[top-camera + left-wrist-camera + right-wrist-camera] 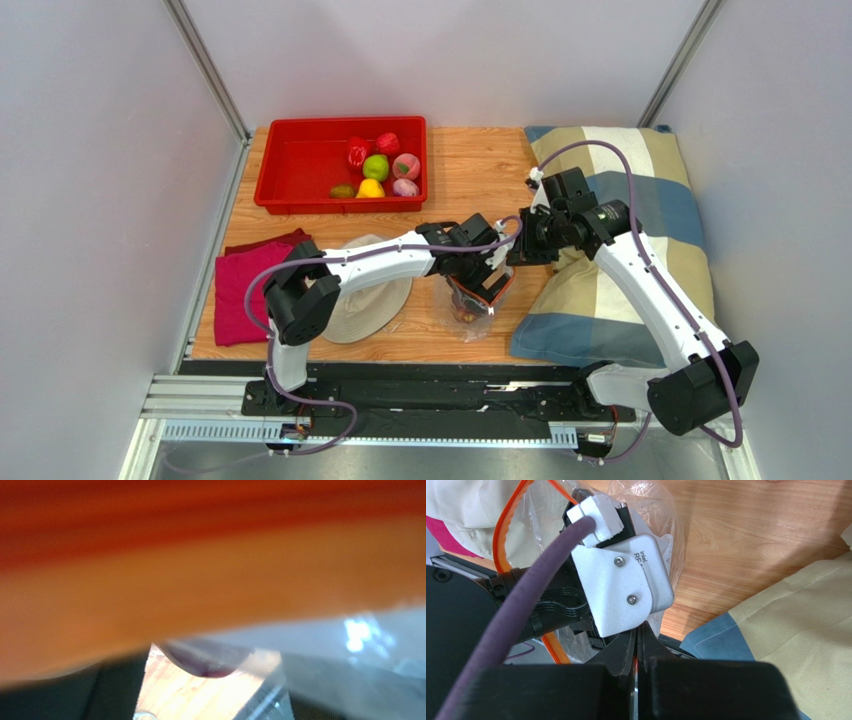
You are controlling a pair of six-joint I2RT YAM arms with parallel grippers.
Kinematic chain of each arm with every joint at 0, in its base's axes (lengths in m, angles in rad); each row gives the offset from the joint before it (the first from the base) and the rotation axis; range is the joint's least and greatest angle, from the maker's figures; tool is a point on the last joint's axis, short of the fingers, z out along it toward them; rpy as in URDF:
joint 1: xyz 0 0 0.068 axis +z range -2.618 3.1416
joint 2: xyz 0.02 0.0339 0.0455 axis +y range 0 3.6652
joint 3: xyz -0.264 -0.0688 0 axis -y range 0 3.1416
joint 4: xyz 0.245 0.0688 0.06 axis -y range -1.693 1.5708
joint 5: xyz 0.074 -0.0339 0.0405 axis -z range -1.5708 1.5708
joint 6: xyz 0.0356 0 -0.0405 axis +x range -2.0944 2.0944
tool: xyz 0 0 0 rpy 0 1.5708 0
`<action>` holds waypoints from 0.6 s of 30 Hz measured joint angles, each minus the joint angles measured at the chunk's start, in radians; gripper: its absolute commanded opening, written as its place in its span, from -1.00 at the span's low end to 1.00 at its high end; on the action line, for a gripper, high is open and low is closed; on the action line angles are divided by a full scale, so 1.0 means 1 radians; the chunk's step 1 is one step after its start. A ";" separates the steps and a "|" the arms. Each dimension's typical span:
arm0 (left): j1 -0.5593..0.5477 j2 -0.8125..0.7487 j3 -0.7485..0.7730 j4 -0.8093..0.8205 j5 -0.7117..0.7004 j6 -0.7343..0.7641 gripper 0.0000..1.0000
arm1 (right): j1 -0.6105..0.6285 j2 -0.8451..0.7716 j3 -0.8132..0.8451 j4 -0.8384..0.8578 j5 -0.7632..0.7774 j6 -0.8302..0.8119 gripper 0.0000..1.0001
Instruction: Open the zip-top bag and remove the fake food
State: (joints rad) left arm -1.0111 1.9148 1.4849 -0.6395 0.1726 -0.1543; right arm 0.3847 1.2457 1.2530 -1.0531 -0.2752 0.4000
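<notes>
The clear zip-top bag stands open on the wooden table between my grippers, its orange zipper strip looping round the mouth. My left gripper is down inside the bag; in its wrist view the jaws stand apart, with a dark maroon fake food just ahead of them and the blurred orange strip filling the top. My right gripper is shut on the bag's rim at the right side, with orange strip showing between its jaws. Several fake foods lie in the red tray.
A beige hat lies just left of the bag under my left arm. A magenta cloth lies at the table's left edge. A blue-and-tan pillow fills the right side under my right arm. The red tray stands at the back.
</notes>
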 measured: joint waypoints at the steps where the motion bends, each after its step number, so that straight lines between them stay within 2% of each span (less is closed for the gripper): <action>1: -0.004 0.001 -0.003 0.003 -0.010 0.002 0.85 | 0.000 0.000 -0.003 -0.001 -0.002 0.000 -1.00; 4: -0.014 0.006 -0.032 0.026 -0.055 0.007 0.73 | 0.000 0.001 -0.013 -0.005 -0.006 0.000 -1.00; 10: -0.020 0.004 -0.077 0.107 -0.111 0.003 0.21 | 0.000 0.002 -0.014 0.000 -0.008 0.000 -1.00; 11: -0.021 0.004 -0.077 0.114 -0.118 0.003 -0.04 | 0.000 0.002 -0.014 0.001 -0.008 0.000 -1.00; 13: -0.022 0.003 -0.079 0.123 -0.129 0.002 -0.32 | 0.000 0.002 -0.014 0.003 -0.008 0.000 -1.00; 14: -0.022 0.000 -0.082 0.128 -0.133 0.002 -0.82 | 0.000 0.002 -0.014 0.004 -0.008 0.000 -1.00; 15: -0.023 -0.005 -0.086 0.129 -0.139 0.001 -1.00 | 0.000 0.002 -0.014 0.004 -0.007 0.000 -1.00; 18: -0.023 -0.030 -0.089 0.116 -0.164 0.002 -1.00 | 0.000 0.002 -0.015 0.007 -0.006 0.000 -1.00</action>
State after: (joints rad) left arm -1.0336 1.8847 1.3956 -0.5240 0.0090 -0.1528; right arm 0.3851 1.2476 1.2377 -1.0462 -0.2817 0.3996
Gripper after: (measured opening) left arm 0.833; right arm 0.007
